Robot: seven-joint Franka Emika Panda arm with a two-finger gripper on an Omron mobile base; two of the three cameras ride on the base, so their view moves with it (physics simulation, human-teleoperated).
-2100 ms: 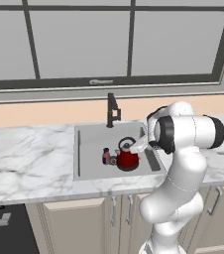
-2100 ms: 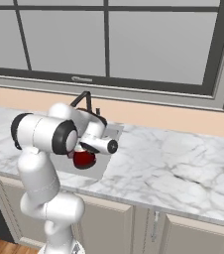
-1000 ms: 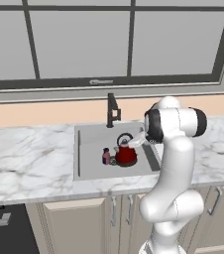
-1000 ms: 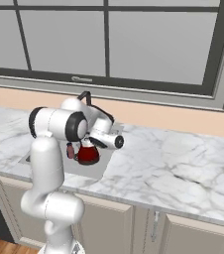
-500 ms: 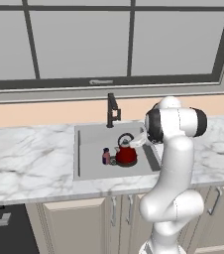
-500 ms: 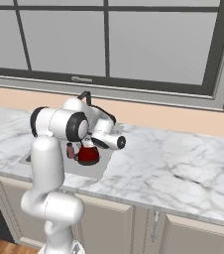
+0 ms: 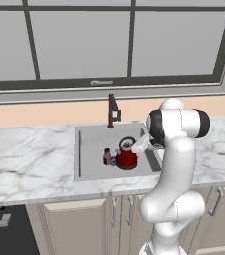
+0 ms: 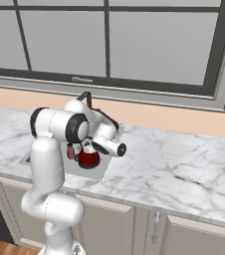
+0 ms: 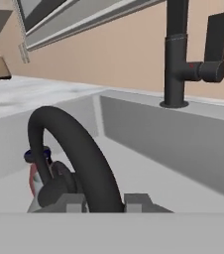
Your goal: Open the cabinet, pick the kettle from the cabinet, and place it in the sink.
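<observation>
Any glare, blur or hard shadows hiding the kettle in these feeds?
Left base view: flat, even light, kettle crisp in the sink, no glare. Right base view: sharp too, but the arm covers part of the kettle. Hand view: its handle looms large and slightly soft; faucet clear.

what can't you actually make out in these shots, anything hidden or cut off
- Hand view: the small red dome-shaped kettle's body sits below the frame edge; its black loop handle shows.
- Left base view: the white hand shows at the red kettle's handle, but its fingers are hard to make out, so the grip is unclear.
- Right base view: the grey sunken sink is mostly covered by the arm.
- Tiny pinkish bottle: too small for detail.
</observation>
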